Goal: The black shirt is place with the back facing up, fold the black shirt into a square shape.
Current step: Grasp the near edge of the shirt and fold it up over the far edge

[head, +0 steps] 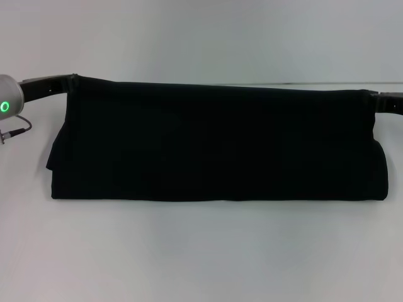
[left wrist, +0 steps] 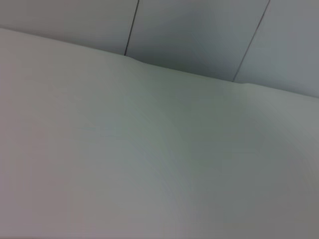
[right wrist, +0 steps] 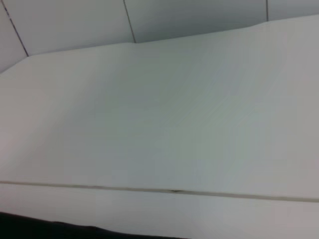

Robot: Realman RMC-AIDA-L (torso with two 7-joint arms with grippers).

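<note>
Black cloth fills the middle of your head view: the black shirt (head: 217,141) is stretched into a long wide band across the white table (head: 201,251), running nearly from one side of the view to the other. Its near edge is a rounded fold lying on the table, straight and even along its length. Its far edge is pulled taut in a nearly straight line between your two arms, sloping very slightly down toward your right.

Your left gripper (head: 70,80) meets the far left corner of the shirt, with the dark arm reaching in from the left edge of the view. Beside it you can see a grey housing with a green ring light (head: 5,106) and a thin cable (head: 16,129) hanging below it. At that left end a bit of loose cloth sticks out past the main band, near the table. Your right gripper (head: 373,95) meets the far right corner in the same way, coming in from the right edge.

Both grippers are closed, pinching the cloth at both corners.

Your left wrist view shows only the pale table surface and grey wall panels behind it. Your right wrist view shows the table, a seam line across it, and a thin strip of the shirt (right wrist: 40,228) along one edge.
</note>
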